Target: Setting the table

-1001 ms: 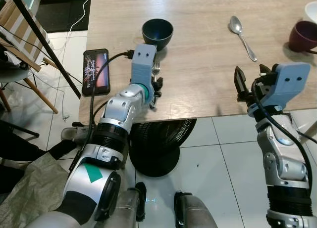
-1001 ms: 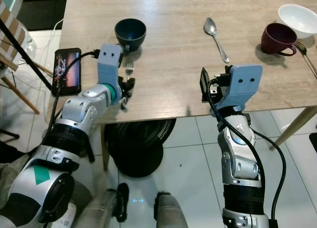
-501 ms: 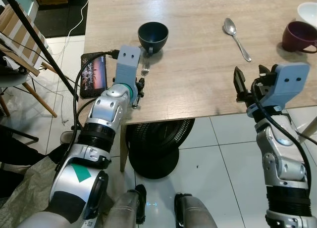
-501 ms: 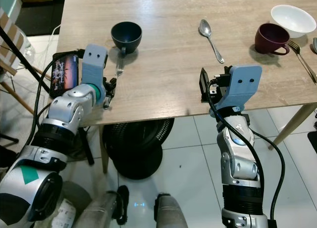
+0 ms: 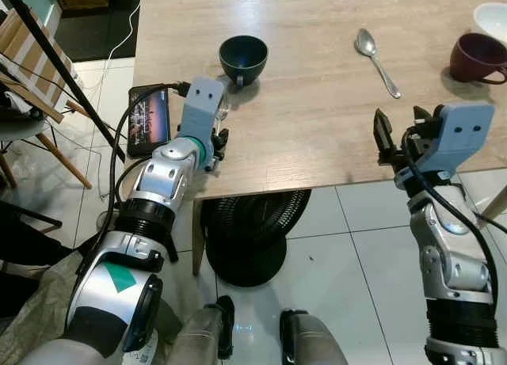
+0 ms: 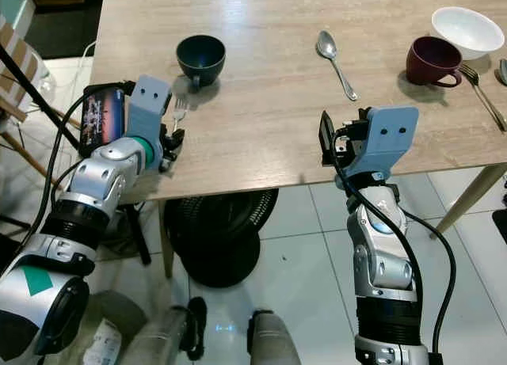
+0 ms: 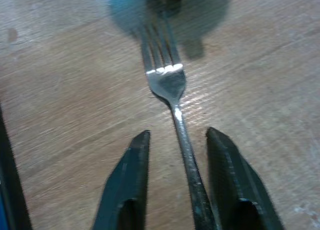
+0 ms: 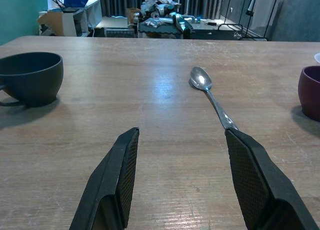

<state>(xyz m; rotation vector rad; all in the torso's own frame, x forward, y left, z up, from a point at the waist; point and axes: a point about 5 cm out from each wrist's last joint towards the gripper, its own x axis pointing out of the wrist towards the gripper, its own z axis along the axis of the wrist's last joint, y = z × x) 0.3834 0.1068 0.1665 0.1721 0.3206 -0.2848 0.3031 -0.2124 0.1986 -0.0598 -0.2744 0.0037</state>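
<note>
Currently, left gripper (image 7: 175,180) fingers straddle a slim metal fork (image 7: 172,95) on the wood-grain table (image 6: 261,104); right gripper (image 8: 182,180) fingers spread wide.

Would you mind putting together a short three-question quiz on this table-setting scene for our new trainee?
1. True or false: the fork lies on the table with its handle between the fingers of the left gripper.
2. Multiple choice: what lies ahead of the open right gripper? A) a knife B) the spoon C) a plate
3. Fill in: the fork's tines point toward the dark ____.

Key
1. True. The fingers stand apart on either side of the handle; whether one touches it is unclear.
2. B. The spoon lies on the table between the dark cup and the maroon cup.
3. cup.
</note>
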